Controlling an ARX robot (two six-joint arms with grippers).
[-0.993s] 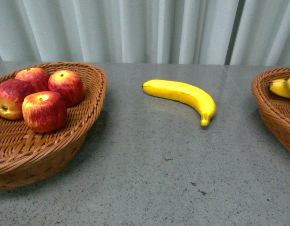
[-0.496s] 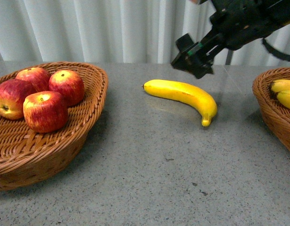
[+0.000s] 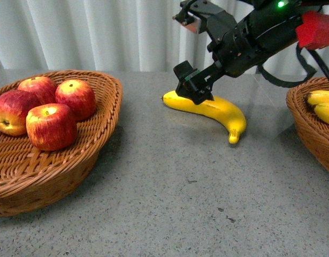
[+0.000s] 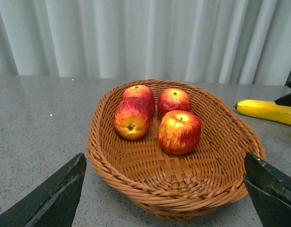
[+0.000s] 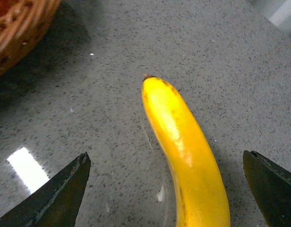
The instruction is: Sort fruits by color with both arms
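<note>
Right now your last loose fruit is the long curved yellow banana (image 3: 209, 108). It lies flat on the grey speckled tabletop (image 3: 180, 203), between the two baskets. The black right gripper (image 5: 164, 153) is over the banana's blunt end, the end toward the brown woven basket on the left (image 3: 102, 134), where four glossy red apples (image 3: 51, 126) sit. Its fingers are spread wide and hold nothing.

In the right wrist view the banana runs up the middle of the gap. Its long axis crosses the line from finger to finger, so a squeeze would bite across its width. It sits slightly toward one finger, not dead centre. From the front view you cannot tell whether the lower finger touches the peel or hangs just above it.

The grasp point is near one end, so I'd expect the far tail to droop or swing when lifted. Sliding toward the middle of the curve looks safer.

There is bare table on every side of the banana. The apple basket's rim is near that end but apart from it. The second woven basket on the right (image 3: 308, 126), with yellow bananas (image 3: 322, 104) in it, is well apart, and you will need to carry over its raised rim.

Your left gripper (image 4: 164, 155) hangs spread and empty before the apple basket, farther from the banana, so this pick belongs to the right arm.
</note>
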